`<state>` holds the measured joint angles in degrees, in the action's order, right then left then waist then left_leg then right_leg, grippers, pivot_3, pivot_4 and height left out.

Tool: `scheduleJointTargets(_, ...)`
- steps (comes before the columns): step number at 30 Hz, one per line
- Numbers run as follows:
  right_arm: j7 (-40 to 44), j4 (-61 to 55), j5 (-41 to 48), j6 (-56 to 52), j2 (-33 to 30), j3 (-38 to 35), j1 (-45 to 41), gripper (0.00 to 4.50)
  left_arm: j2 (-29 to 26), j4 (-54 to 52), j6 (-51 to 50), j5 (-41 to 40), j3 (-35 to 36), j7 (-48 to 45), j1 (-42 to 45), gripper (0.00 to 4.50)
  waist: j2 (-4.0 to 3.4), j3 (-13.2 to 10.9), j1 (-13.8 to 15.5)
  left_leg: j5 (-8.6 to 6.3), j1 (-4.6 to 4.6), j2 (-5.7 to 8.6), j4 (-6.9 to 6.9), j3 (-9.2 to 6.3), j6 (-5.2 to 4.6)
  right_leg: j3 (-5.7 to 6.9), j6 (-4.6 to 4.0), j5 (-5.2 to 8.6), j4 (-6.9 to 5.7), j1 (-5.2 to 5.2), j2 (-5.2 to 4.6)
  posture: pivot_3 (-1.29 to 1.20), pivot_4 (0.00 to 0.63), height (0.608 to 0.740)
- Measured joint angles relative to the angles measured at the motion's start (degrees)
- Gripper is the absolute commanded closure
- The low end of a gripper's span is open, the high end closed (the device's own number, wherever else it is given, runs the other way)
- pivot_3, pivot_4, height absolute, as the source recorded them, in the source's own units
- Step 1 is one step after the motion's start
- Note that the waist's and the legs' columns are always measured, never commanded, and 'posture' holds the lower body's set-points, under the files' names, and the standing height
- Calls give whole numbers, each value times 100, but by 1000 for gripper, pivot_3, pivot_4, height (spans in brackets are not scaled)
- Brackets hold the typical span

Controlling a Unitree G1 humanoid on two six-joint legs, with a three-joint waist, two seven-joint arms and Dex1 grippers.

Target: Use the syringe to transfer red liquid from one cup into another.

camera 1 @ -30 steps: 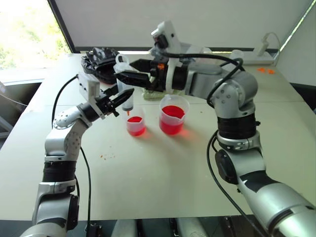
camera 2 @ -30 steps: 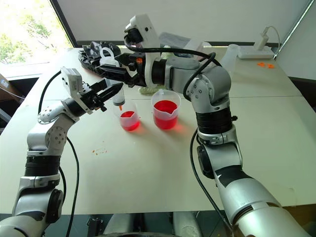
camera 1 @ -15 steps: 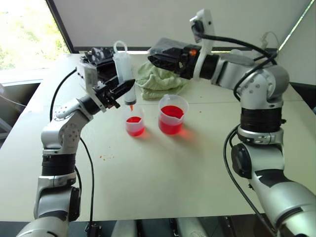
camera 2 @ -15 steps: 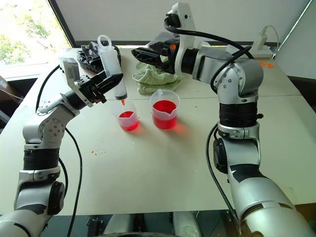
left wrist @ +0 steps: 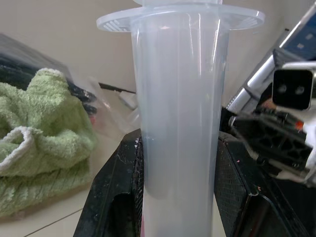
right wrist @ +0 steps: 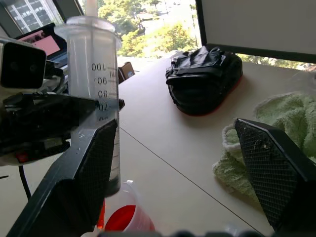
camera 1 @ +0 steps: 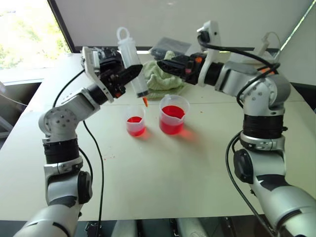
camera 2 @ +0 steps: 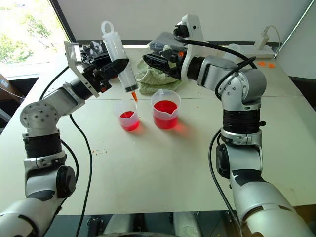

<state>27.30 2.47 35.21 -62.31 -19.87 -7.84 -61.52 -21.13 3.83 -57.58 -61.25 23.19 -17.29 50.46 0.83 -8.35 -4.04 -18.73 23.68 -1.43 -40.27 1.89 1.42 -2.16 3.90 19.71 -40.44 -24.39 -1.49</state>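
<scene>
Clear syringe (camera 1: 133, 64) clamped in L tool (camera 1: 123, 76), tip above smaller cup (camera 1: 135, 122).

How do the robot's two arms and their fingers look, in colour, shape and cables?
Both arms are silver-grey metal with rounded joints and black bands between segments. A black cable loops loosely along each arm. The left gripper and the right gripper each have two black, wedge-shaped fingers with a fine mesh-like texture. A white camera block sits on each wrist.
</scene>
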Motion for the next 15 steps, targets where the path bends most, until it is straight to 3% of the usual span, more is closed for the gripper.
scheduleJointTargets(8, -109, -28, 110, -42, 37, -70, 198, 580, -914, 189, -913, -814, 787, 1058, 102, 3138, 0, 0, -30, 5, -14, 0, 17, 3, 10, 0, 0, 0, -1, 0, 2, 0, 150, 740)
scheduleJointTargets(12, -112, -26, 115, -39, 96, -45, 284, 580, -1566, 187, -1766, -1943, 1112, 1345, -295, 3138, 0, 0, -29, 6, -14, 0, 17, 2, 10, -1, 0, 0, -1, 0, 0, 0, 150, 740)
scheduleJointTargets(15, -81, 0, 112, 27, 135, -23, 297, 580, -1908, 144, -2123, -2798, 1148, 1684, -1083, 3138, -1, 1, -28, 6, -20, 1, 17, 1, 10, -1, 0, 0, 0, 3, -2, 0, 150, 740)
